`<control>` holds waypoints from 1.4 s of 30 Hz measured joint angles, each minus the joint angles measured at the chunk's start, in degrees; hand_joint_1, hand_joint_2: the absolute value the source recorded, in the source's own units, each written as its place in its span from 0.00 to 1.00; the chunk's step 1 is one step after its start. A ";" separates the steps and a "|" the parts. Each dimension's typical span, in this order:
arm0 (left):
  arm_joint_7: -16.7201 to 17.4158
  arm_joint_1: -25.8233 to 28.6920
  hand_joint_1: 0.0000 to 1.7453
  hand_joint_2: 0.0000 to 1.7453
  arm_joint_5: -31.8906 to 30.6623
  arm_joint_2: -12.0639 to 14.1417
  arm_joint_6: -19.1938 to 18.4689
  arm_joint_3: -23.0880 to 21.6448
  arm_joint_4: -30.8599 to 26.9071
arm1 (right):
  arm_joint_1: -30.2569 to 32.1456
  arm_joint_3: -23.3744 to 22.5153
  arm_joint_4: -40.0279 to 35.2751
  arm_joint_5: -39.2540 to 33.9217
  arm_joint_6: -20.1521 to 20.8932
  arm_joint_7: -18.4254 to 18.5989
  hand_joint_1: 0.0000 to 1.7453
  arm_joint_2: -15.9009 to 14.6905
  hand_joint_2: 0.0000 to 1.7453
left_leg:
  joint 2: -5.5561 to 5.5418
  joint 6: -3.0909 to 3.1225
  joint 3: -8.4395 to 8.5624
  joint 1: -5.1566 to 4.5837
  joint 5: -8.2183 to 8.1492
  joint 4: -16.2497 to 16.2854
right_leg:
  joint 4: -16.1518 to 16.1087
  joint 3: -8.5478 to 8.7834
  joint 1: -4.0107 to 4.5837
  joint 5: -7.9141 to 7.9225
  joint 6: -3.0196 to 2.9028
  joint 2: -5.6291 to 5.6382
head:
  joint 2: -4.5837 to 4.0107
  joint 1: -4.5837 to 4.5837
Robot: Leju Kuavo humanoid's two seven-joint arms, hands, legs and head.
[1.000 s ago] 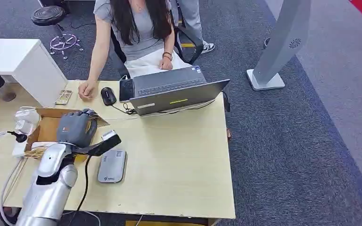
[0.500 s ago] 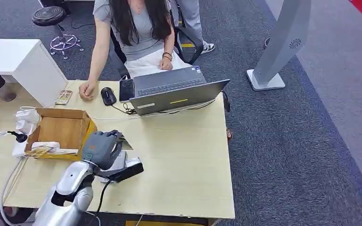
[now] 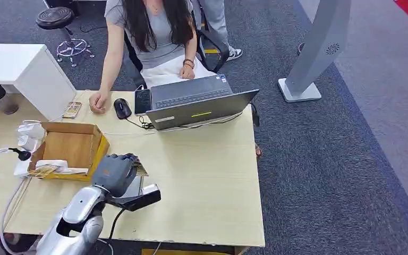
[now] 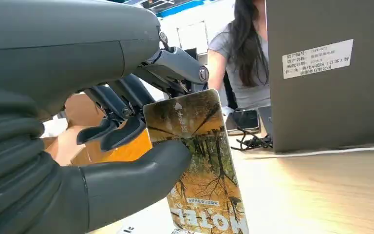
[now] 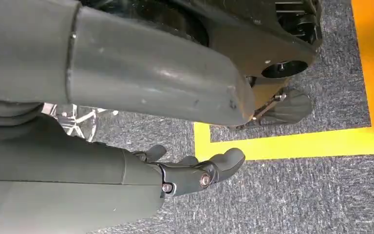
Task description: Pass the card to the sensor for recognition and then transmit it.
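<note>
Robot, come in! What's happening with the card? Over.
Left robot hand pinching card over sensor. Right robot hand hanging empty by floor. Nothing blocking. Over.

Laptop (image 3: 199, 109), mouse (image 3: 121, 108), cardboard box (image 3: 70, 149) on desk (image 3: 207, 180).

sensor (image 3: 136, 187) lying mostly hidden under the left hand (image 3: 114, 171) on the tabletop (image 3: 202, 175) | card (image 4: 197, 165) being cut off at its lower end by the left wrist picture's edge, thumb covering part of its face | small print on laptop (image 4: 328, 73) sticker staying too small to read
</note>
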 joint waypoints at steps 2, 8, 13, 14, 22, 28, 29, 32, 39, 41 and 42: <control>0.00 0.02 1.00 1.00 0.00 0.11 0.00 -0.24 0.00 | 0.00 0.00 0.00 0.00 0.00 0.00 0.00 0.00 0.00 | 0.00 0.00 0.00 0.00 0.00 0.00 | 0.00 0.00 0.00 0.00 0.00 0.00 | 0.00 -0.02; 0.15 0.01 1.00 1.00 -0.07 0.33 -0.24 -0.31 0.00 | 0.00 -0.02 0.00 0.00 0.00 0.00 0.00 0.00 0.00 | 0.00 0.00 0.00 0.00 0.00 0.00 | 0.00 0.00 0.00 0.00 0.00 0.00 | 0.00 0.00; 4.73 -0.02 1.00 1.00 -2.01 0.55 -3.30 -0.37 0.39 | 0.00 -0.02 0.00 0.59 -0.35 0.20 0.00 0.04 0.00 | 0.00 0.00 0.00 0.00 0.00 0.00 | 0.00 -0.01 0.00 0.00 0.00 0.00 | 0.00 0.00; 5.51 -0.04 1.00 1.00 -2.49 0.65 -3.48 -0.37 0.68 | -0.01 -0.02 0.00 0.79 -0.57 0.44 0.00 0.09 0.00 | 0.00 0.00 0.00 0.00 0.00 0.00 | 0.00 -0.01 0.00 0.00 0.00 0.00 | 0.00 0.00; 10.88 -1.01 1.00 1.00 -6.03 0.83 -4.09 -0.37 3.06 | -0.01 -0.02 0.00 3.13 -1.88 2.62 0.00 0.35 0.00 | 0.00 0.00 0.01 0.00 0.00 0.00 | 0.00 0.01 0.00 0.00 0.00 0.00 | 0.00 -0.02; 12.66 -1.63 1.00 1.00 -8.24 0.79 -4.07 -0.35 4.42 | 0.00 -0.02 0.00 3.98 -2.01 3.13 0.00 0.35 0.00 | -0.01 0.00 0.02 0.00 0.00 0.00 | 0.00 0.02 0.00 0.00 0.00 -0.01 | 0.00 0.00; 12.66 -1.68 1.00 1.00 -8.28 0.81 -4.07 -0.35 4.48 | 0.00 -0.02 0.00 4.00 -2.01 3.13 0.00 0.35 0.00 | -0.01 0.00 0.02 0.00 0.00 0.00 | 0.00 0.02 0.00 0.00 0.00 -0.01 | 0.00 0.00; 12.65 -1.81 1.00 1.00 -8.31 0.79 -4.07 -0.35 4.72 | 0.00 -0.02 0.00 4.13 -2.01 3.15 0.00 0.35 0.00 | -0.01 0.00 0.02 0.00 0.00 0.00 | 0.00 0.02 0.00 0.00 0.00 -0.01 | 0.00 -0.02; 12.66 -1.96 1.00 1.00 -8.31 0.79 -4.07 -0.35 5.09 | 0.00 -0.02 0.00 4.15 -2.01 3.26 0.00 0.35 0.00 | -0.01 0.00 0.02 0.00 0.00 0.00 | 0.00 0.03 0.00 0.00 0.00 -0.01 | 0.00 0.00; 12.66 -1.96 1.00 1.00 -8.31 0.79 -4.07 -0.35 5.14 | 0.00 -0.02 0.00 4.15 -2.01 3.26 0.00 0.35 0.00 | -0.01 0.00 0.02 0.00 0.00 0.00 | 0.00 0.03 0.00 0.00 0.00 -0.01 | 0.00 0.00; 12.66 -1.96 1.00 1.00 -8.31 0.79 -4.07 -0.35 5.16 | 0.00 -0.02 0.00 4.15 -2.01 3.26 0.00 0.35 0.00 | -0.01 0.00 0.02 0.00 0.00 0.00 | 0.00 0.03 0.00 0.00 0.00 -0.01 | 0.00 -0.02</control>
